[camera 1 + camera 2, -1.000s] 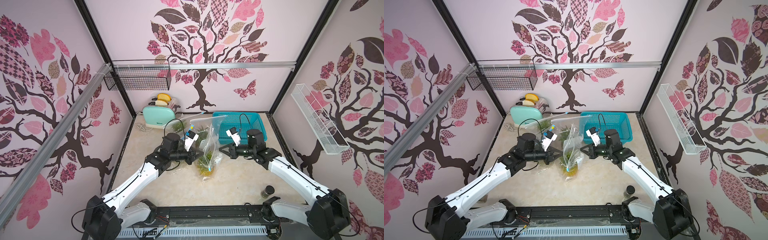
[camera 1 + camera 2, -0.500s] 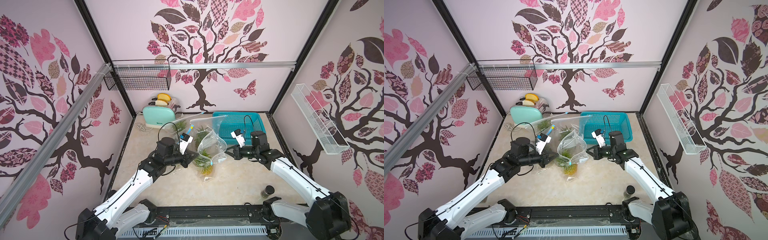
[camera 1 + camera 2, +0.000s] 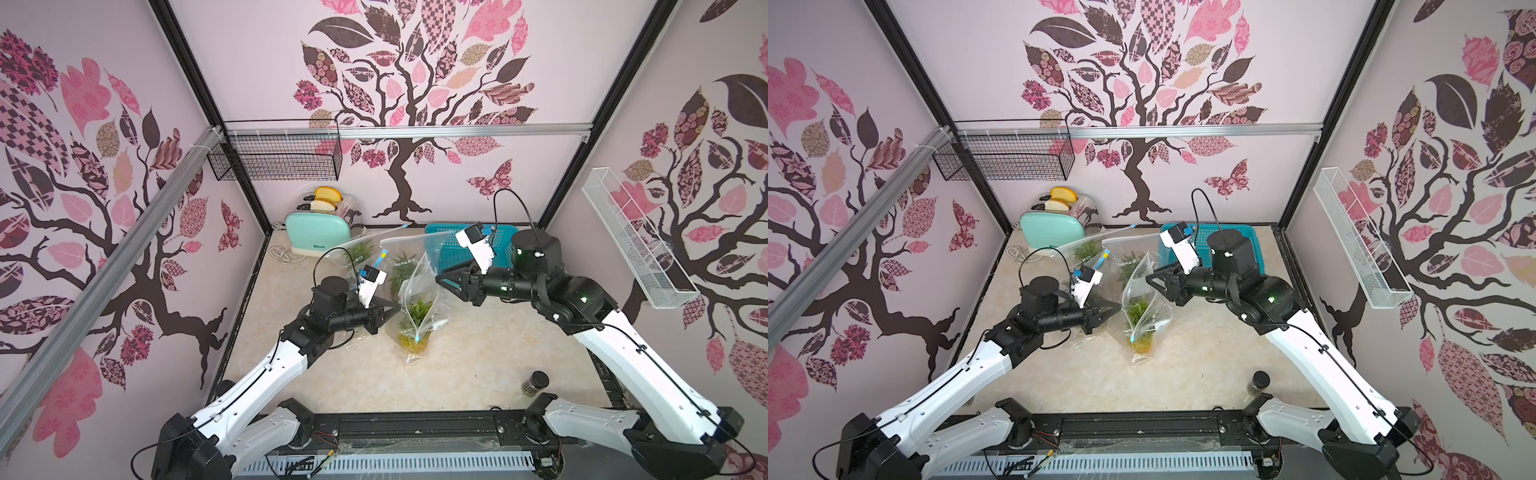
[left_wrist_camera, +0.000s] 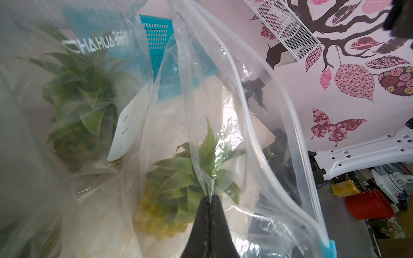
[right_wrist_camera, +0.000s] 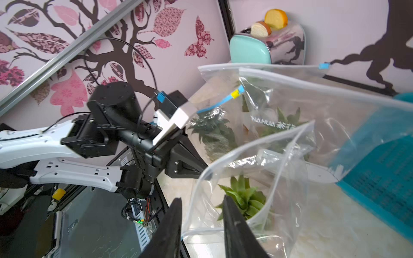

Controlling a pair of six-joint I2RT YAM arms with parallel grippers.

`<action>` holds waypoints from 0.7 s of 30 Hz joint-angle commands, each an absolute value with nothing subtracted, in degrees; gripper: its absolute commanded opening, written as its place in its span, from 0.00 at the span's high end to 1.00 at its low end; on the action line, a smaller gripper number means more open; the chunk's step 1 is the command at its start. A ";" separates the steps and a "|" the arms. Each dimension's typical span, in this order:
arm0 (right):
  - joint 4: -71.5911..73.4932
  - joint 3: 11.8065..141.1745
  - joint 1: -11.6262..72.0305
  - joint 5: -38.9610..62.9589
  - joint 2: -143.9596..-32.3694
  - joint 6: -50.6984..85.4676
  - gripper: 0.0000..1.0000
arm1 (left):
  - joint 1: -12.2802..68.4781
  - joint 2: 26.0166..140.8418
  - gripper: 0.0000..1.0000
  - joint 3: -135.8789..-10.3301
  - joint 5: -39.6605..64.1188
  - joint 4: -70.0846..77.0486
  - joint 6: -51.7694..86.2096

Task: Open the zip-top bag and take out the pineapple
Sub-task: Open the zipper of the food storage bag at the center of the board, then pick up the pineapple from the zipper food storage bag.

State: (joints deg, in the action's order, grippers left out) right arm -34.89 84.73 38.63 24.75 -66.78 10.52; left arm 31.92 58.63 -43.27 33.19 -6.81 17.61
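Though crinkled plastic blurs the pineapple [image 4: 174, 185] sitting low inside the bag [image 3: 420, 286], the left gripper [image 4: 210, 197] is pinched tight on its wall while the right gripper [image 5: 202, 198] stands parted beside the rim, contact unclear.

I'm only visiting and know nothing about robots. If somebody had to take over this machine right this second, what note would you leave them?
Left gripper: jaws shut on the zip-top bag, pinching one lip of its mouth and holding it upright on the table.
Right gripper: jaws open at the opposite lip, gripping nothing.
Pineapple: inside the bag, crown up.
Done: the zip is undone and the mouth gapes.
Left: probably reach in with the right gripper, grip the pineapple and lift it out.
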 commanded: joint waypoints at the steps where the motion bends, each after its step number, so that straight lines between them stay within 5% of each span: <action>1: -38.86 87.69 43.12 21.51 -73.21 11.31 0.67 | 32.34 58.23 1.00 -42.73 33.75 -3.89 18.26; 12: -37.63 79.20 44.06 15.98 -76.11 13.03 0.65 | 32.62 56.67 1.00 -41.01 33.14 -3.45 18.70; 21: -42.90 81.48 44.04 12.73 -79.95 11.08 0.45 | 32.61 54.15 1.00 -38.58 30.15 -2.49 19.40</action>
State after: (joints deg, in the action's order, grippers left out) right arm -39.75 78.96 44.01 14.50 -78.63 12.01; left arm 32.42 55.77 -39.59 31.68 -4.51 18.92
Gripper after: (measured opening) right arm 0.533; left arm 0.047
